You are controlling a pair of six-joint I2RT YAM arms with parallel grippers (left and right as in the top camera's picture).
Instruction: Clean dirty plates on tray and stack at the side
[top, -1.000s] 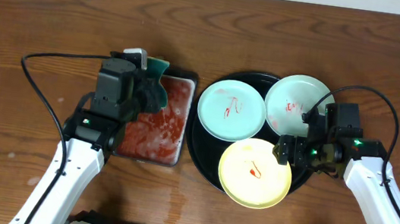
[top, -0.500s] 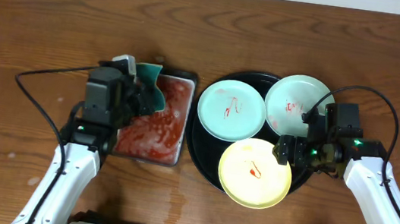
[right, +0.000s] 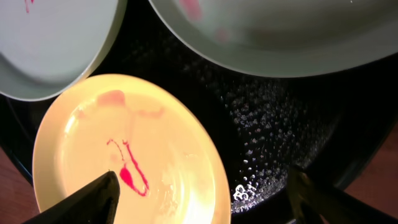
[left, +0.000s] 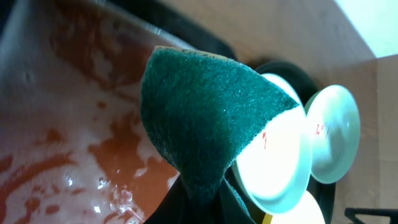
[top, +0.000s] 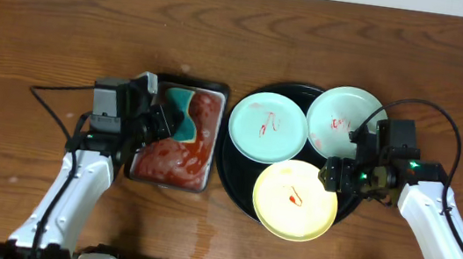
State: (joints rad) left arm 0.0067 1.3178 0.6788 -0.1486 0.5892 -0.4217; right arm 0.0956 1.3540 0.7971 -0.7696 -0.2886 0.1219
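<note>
Your left gripper (top: 160,122) is clenched on the green sponge (left: 205,118), holding it over the red liquid in the metal tray (top: 176,160), just beside the black tray (top: 236,183). Your right gripper (right: 200,182) is spread wide, with its fingers (right: 93,196) straddling the rim of the yellow plate (right: 124,143). Whether either pad touches the plate, the wrist view does not settle. All three plates sit on the black tray: the left mint plate (top: 268,127), the right mint plate (top: 343,121) and the yellow plate, each marked with red squiggles. Nothing looks wiped and nothing is stacked at the side, so I judge the job barely begun.
</note>
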